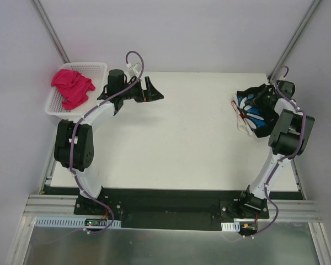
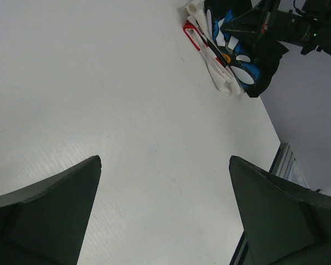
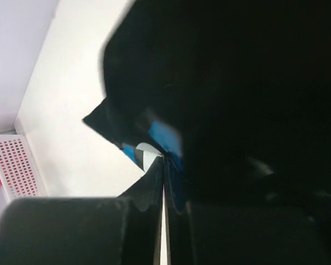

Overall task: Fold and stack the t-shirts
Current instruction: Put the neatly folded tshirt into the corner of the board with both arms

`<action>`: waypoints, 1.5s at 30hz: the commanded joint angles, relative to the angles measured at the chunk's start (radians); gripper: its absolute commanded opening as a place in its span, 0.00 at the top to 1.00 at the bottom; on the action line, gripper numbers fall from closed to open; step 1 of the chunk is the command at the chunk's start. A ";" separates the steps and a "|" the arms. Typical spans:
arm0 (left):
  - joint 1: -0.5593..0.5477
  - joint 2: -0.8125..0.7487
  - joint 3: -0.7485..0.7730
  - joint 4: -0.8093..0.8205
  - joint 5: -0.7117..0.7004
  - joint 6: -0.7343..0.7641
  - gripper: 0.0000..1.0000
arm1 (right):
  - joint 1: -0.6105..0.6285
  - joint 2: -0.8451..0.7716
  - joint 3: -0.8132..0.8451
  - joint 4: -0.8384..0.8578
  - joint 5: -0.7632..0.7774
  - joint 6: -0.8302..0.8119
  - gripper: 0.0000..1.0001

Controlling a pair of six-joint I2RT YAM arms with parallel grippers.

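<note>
A black t-shirt (image 1: 257,110) with a white daisy on a blue patch lies crumpled on a cream-white t-shirt (image 1: 243,126) at the table's right edge. Both also show in the left wrist view, the black one (image 2: 257,66) above the cream one (image 2: 222,78). My right gripper (image 1: 260,101) is down on this pile, and in its wrist view (image 3: 164,161) it is shut on a fold of the black t-shirt (image 3: 154,132). My left gripper (image 1: 153,91) is open and empty above the back left of the table; bare table shows between its fingers (image 2: 71,204). A bright pink t-shirt (image 1: 71,86) lies bunched in the basket.
The white mesh basket (image 1: 96,68) stands at the back left corner, beside the left arm; it shows in the right wrist view too (image 3: 16,165). Grey walls enclose the white table (image 1: 193,138) on three sides. The table's right edge and metal rail run close to the pile.
</note>
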 commanded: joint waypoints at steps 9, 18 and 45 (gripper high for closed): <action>-0.018 0.010 0.061 0.019 0.032 -0.005 0.01 | 0.018 0.039 -0.022 0.018 0.025 0.008 0.96; -0.020 -0.036 0.028 0.034 0.035 0.005 0.01 | -0.036 -0.206 0.084 -0.227 0.134 -0.088 0.79; -0.020 -0.006 0.109 -0.030 0.055 0.029 0.01 | -0.289 -0.366 -0.367 -0.002 0.203 -0.029 0.76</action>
